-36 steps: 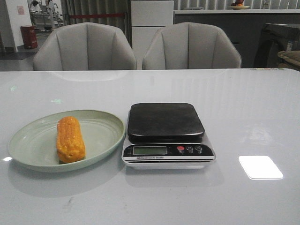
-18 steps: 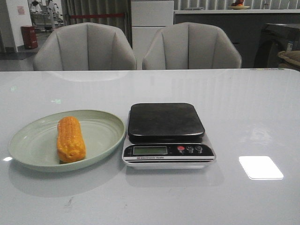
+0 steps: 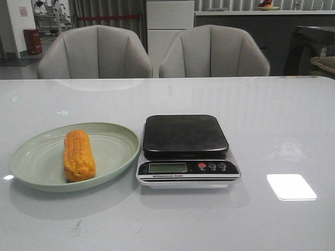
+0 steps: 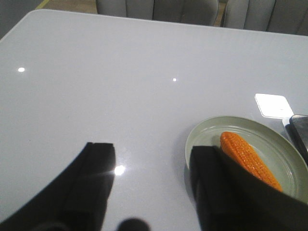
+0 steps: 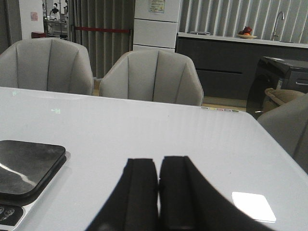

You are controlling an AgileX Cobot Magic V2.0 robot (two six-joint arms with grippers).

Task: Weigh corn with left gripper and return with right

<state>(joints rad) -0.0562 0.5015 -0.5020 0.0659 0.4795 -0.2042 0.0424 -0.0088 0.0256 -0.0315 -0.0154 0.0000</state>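
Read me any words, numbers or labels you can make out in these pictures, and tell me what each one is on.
Nothing can be read for certain.
Scale: a line of white print under its display, too small and blurred to quote.
Display: blank, no digits visible.
White cabinet in the background: a small paper label, too small to read.
Corn and plate: no text.

The front view faces chairs (image 3: 152, 52) across the scale (image 3: 186, 150); the wrist views look low over the table (image 4: 120, 86), the right sharing that scale.
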